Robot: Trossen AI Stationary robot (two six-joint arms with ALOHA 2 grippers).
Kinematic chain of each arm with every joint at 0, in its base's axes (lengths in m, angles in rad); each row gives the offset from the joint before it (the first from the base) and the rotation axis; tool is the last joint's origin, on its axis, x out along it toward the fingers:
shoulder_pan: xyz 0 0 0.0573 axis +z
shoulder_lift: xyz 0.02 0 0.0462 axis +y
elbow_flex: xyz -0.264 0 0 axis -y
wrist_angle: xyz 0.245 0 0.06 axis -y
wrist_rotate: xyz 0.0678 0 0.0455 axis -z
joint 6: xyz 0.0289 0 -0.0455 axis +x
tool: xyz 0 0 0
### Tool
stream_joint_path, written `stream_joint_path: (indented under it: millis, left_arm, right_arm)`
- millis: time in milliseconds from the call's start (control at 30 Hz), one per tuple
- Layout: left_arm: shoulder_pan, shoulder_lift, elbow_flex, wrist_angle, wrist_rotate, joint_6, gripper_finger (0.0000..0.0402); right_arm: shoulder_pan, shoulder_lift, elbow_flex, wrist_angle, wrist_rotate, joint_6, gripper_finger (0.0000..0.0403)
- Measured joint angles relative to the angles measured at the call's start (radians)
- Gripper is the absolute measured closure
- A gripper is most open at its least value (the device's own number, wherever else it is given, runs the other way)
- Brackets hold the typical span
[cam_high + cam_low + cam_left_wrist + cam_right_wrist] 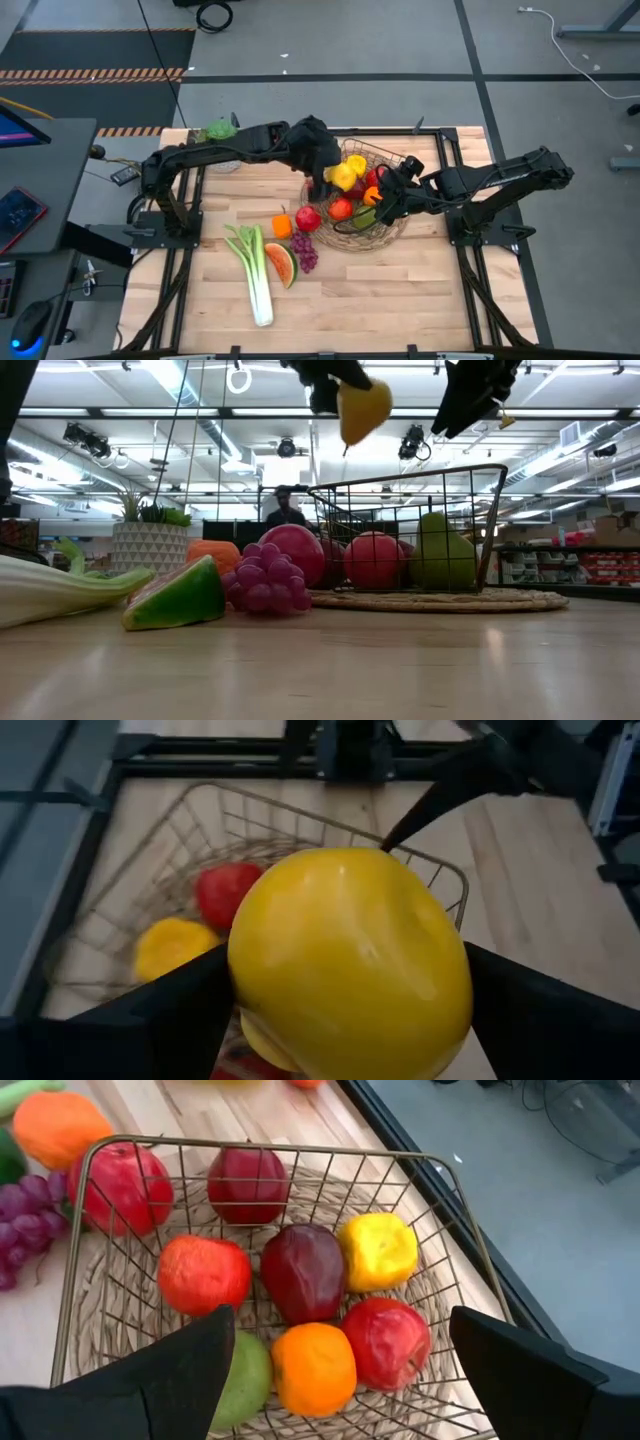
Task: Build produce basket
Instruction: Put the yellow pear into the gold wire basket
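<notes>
Pale plank table (400, 290) amid grey floor (330, 100), shop shelving (590, 565) behind.

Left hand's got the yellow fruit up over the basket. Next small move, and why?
Probably lower it a little into the basket, then let go. The left hand holds the yellow fruit between its fingers, well above the wire rim in the low view, so dropping from there may make it bounce out. The right hand hovers open over the basket's other end, holding nothing.
</notes>
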Motion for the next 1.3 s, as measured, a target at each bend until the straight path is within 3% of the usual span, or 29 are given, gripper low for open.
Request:
stream_joint_path:
  millis: [300,800,1067,1300]
  left_arm:
    - [-0.014,0.03,-0.08,0.145,0.017,0.002,0.0049]
    - [-0.027,0.136,-0.083,0.143,0.047,0.073,0.0048]
    - [-0.03,0.162,-0.084,0.153,0.131,0.103,0.0046]
    - [-0.03,0.167,-0.082,0.156,0.13,0.11,0.0008]
  right_arm:
    - [0.007,-0.001,0.0,0.009,0.003,-0.001,0.003]
    - [0.015,-0.003,0.0,-0.015,-0.006,-0.002,0.003]
    - [0.036,-0.028,0.0,-0.022,0.024,0.018,0.003]
    - [0.038,-0.03,0.0,-0.022,0.029,0.018,0.003]
